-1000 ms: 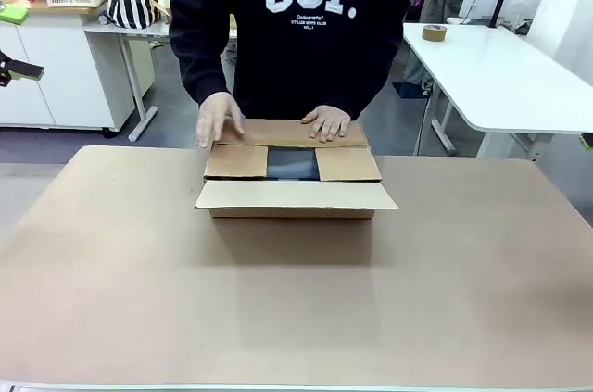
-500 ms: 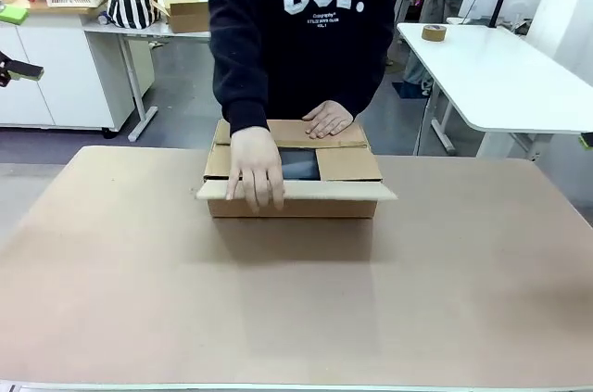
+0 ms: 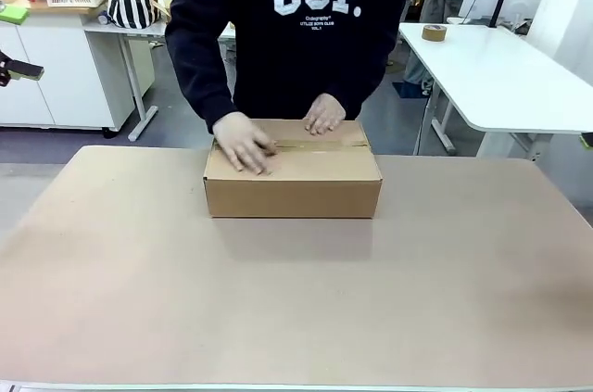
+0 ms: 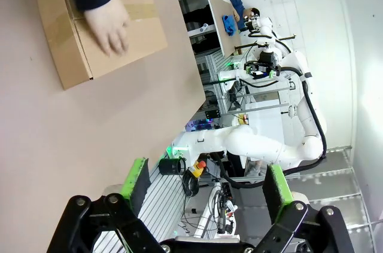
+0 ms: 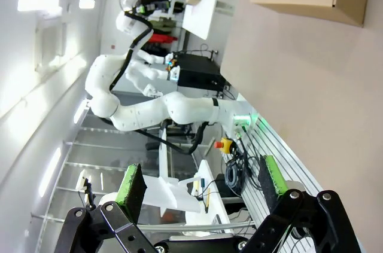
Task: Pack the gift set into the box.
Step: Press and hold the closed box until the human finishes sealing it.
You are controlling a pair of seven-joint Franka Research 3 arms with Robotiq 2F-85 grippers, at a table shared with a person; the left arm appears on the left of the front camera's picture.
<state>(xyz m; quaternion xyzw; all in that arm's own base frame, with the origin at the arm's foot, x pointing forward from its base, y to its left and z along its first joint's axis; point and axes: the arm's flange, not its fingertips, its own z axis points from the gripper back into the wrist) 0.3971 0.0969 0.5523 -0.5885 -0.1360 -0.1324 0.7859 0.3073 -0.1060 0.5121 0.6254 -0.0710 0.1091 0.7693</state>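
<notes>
The box (image 3: 293,183) sits shut at the 12 o'clock end of the table (image 3: 296,318), right in front of the person. Its long axis runs 9 to 3 o'clock, broad side facing the robot. Flaps are all down flat, and a tape strip (image 3: 324,143) runs across the top the same way. One hand (image 3: 245,144) is pressed flat on the lid toward 9, the other hand (image 3: 324,115) rests at the far edge. Left pincer (image 4: 206,184) hangs well back, fingers spread wide, nothing between them. Right pincer (image 5: 200,181), same deal: wide apart, holding nothing.
</notes>
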